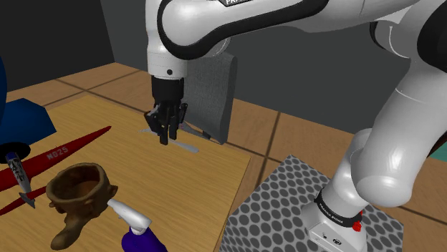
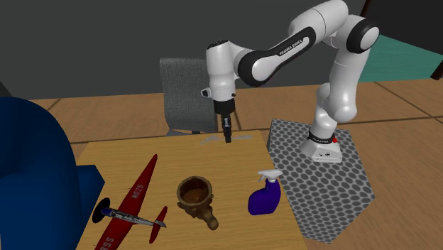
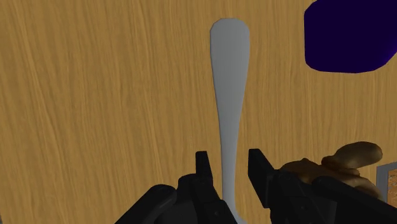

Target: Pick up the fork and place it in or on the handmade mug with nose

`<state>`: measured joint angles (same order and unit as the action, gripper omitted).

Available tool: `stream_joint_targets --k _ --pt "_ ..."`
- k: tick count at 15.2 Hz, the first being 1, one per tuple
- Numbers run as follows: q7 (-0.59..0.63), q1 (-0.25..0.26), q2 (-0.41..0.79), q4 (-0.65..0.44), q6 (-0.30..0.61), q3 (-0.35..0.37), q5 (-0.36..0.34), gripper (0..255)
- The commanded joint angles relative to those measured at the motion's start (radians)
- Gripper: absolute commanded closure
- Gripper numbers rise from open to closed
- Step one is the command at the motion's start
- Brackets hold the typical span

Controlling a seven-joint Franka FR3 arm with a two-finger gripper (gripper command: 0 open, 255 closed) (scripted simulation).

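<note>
The hand (image 1: 166, 134) hangs low over the wooden bench (image 1: 215, 182), fingers apart on either side of the grey fork (image 3: 229, 95), not clamped on it. The fork lies flat by the bench edge nearest a grey panel (image 1: 215, 89). Well apart from it sit the brown mug (image 1: 80, 187), mouth up, a purple spray bottle (image 2: 265, 199) near that, and a red toy plane (image 2: 131, 202). Wood floor, dark grey wall behind.
</note>
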<state>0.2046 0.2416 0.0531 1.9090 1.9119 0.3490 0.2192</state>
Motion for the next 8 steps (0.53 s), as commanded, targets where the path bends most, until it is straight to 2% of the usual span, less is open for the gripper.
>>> stream_joint_targets --k 1,6,8 --pt "0.004 -0.001 -0.005 -0.022 -0.026 0.0 0.0 255" --pt "0.013 -0.002 -0.014 -0.068 -0.081 -0.002 -0.001 255" --pt "0.063 0.022 0.043 -0.129 -0.078 0.019 -0.021 255"
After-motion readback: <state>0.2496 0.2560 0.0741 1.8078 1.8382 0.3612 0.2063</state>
